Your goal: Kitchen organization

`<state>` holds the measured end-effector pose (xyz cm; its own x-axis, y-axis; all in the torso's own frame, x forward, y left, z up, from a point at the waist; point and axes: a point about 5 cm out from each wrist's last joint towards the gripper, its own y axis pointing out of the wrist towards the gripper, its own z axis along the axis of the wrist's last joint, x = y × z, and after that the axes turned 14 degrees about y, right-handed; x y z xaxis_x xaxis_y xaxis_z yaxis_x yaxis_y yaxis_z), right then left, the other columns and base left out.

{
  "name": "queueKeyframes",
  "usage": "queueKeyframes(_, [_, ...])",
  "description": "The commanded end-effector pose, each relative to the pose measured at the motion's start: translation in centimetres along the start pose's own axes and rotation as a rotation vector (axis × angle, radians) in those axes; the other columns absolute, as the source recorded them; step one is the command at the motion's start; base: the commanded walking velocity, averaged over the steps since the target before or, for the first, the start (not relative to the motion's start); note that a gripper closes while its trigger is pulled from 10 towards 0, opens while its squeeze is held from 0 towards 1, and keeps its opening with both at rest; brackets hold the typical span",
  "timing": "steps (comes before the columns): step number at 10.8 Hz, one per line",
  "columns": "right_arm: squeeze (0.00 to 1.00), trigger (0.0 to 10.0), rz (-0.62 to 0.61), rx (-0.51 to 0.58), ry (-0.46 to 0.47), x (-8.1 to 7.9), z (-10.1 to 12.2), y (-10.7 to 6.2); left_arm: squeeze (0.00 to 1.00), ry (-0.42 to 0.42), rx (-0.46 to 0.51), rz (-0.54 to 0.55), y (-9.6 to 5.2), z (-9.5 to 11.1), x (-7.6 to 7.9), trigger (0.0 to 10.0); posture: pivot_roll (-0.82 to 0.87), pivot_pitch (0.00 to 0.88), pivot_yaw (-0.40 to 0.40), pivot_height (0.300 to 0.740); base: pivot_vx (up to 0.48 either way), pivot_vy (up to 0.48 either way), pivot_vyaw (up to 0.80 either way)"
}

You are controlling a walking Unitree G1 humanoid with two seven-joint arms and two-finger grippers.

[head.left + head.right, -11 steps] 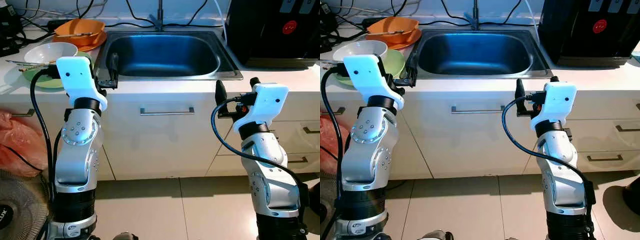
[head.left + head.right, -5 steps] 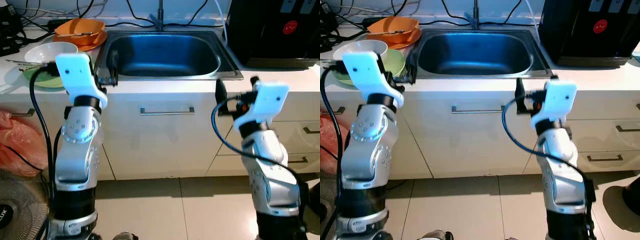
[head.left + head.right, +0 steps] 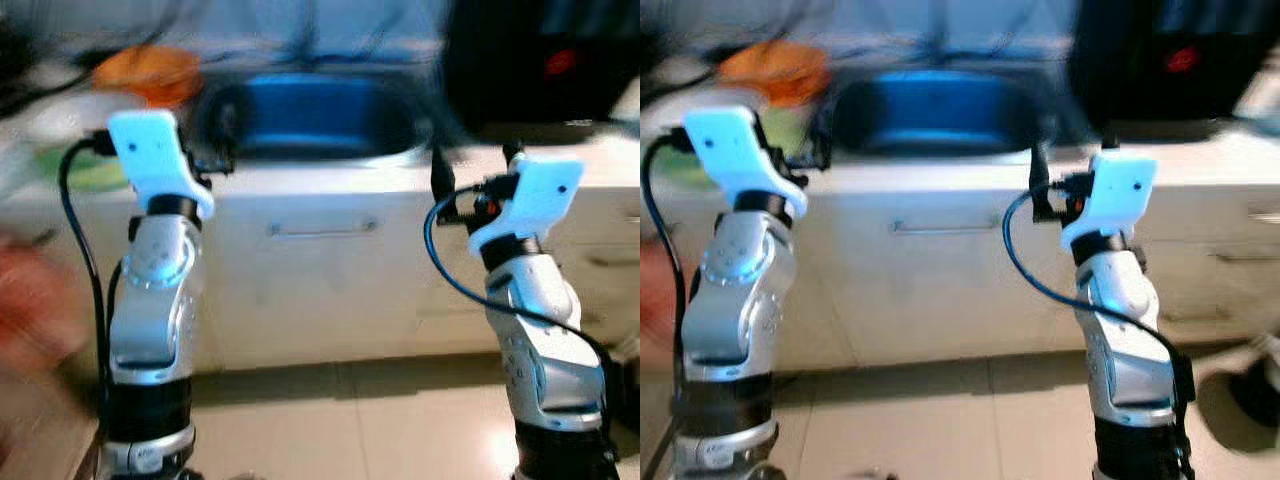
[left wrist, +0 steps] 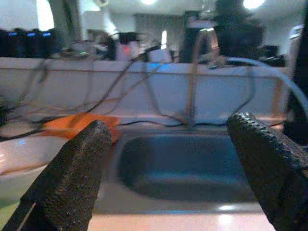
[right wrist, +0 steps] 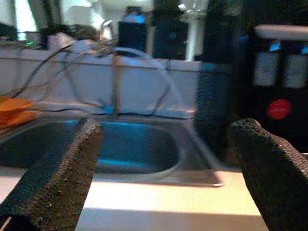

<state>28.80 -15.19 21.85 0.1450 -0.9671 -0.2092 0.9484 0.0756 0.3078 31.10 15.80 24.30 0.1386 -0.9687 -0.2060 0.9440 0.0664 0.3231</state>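
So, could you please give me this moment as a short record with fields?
place: kitchen counter with a steel sink
left of sink: orange bowl, blurred dishes
right of sink: black appliance
left gripper: fingers open, raised before the counter's edge, holding nothing
right gripper: fingers open, raised before the counter, holding nothing
image quality: head views blurred

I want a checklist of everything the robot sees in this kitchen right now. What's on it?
Surface: white counter, blurred.
Job's things: orange dishes, white bowl, sink.
Clutter: reddish blur at floor level.
Grippers: left gripper and right gripper open, empty, before the counter edge.
Cables: black cables behind the sink.
Surroundings: faucet, black appliance, drawer handle, tiled floor.
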Motion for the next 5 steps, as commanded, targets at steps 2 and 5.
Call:
queueKeyframes(2, [0.0,10.0,0.024,-0.008,0.006,-0.2,0.2,0.1,0.0,0.004,0.02,0.009,0.1,0.7,0.0,10.0,0.03,0.052,-0.017,0.74,0.48,0.0,0.0])
queueKeyframes(5, [0.0,10.0,0.106,-0.019,-0.009,-1.3,0.1,0.1,0.0,-0.001,0.015,0.02,-0.2,0.6,0.1,10.0,0.02,0.052,-0.018,0.74,0.48,0.0,0.0])
